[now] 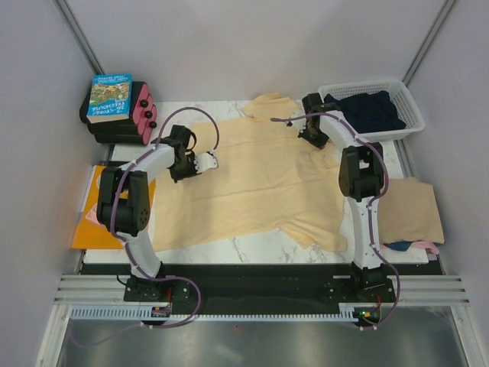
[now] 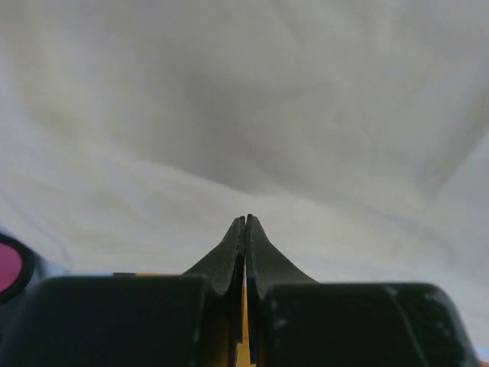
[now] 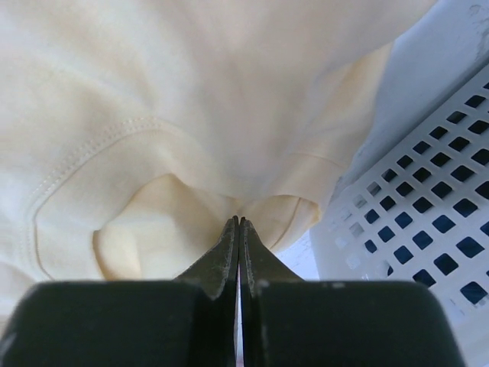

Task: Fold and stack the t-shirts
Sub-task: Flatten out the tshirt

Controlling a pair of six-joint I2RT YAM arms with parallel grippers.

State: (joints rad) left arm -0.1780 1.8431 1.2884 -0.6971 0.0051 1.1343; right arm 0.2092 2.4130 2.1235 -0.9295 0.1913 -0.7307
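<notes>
A large pale yellow t-shirt (image 1: 252, 176) lies spread over the middle of the table. My left gripper (image 1: 205, 162) is shut at the shirt's left edge; in the left wrist view pale cloth (image 2: 252, 115) fills the frame right up to the closed tips (image 2: 246, 220). My right gripper (image 1: 312, 134) is shut on a puckered fold of the shirt (image 3: 191, 115) by its collar, tips (image 3: 239, 222) pinching cloth. A folded tan shirt (image 1: 410, 208) lies at the right, with pink cloth (image 1: 425, 245) and navy cloth under its near edge. A dark navy shirt (image 1: 372, 111) is in the basket.
A white perforated basket (image 1: 413, 115) stands at the back right, close to my right gripper (image 3: 428, 206). A black box with pink knobs (image 1: 141, 115) and a book (image 1: 111, 96) on top sits at the back left. A flat orange sheet (image 1: 93, 225) lies at the left edge.
</notes>
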